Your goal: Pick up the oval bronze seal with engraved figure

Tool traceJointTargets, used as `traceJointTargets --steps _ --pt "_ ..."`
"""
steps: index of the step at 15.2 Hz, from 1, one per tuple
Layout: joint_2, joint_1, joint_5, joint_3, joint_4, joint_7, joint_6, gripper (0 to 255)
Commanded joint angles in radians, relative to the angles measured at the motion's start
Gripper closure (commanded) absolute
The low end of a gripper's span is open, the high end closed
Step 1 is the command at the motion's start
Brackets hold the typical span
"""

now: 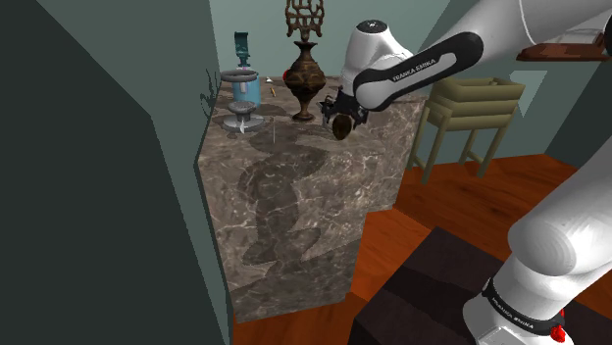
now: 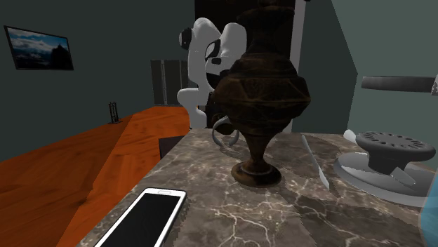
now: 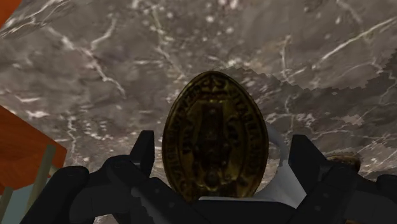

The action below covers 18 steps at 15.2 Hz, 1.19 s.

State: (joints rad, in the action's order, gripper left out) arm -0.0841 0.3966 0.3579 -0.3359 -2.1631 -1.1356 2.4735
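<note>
The oval bronze seal (image 3: 213, 137), dark gold with an engraved figure on its face, stands on end between my black fingers (image 3: 145, 159). My gripper (image 3: 222, 153) is open around it, with a gap on each side. In the shoulder view the seal (image 1: 342, 128) stands between the open fingers on the marble counter (image 1: 284, 196), near its far right corner and right of the dark vase (image 1: 304, 83). In the second exterior view the vase (image 2: 260, 91) hides the hand.
A blue-and-grey glass appliance (image 1: 240, 93) stands at the counter's far left corner. A white phone (image 2: 144, 217) lies near one edge and a grey round stand (image 2: 393, 151) sits beside the vase. A pale wooden table (image 1: 471, 108) stands beyond the counter on the orange floor.
</note>
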Motion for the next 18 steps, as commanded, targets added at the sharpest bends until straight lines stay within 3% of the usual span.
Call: traceJointTargets --steps 1,6,7,18 --pt "0.01 0.003 0.018 0.0 -0.014 -0.019 0.023 0" --pt "0.031 0.007 0.051 -0.002 -0.038 -0.051 0.064 0" --pt "0.03 0.007 0.05 -0.002 -0.039 -0.052 0.064 255" --pt "0.019 0.005 0.032 -0.001 -0.025 -0.033 0.041 255"
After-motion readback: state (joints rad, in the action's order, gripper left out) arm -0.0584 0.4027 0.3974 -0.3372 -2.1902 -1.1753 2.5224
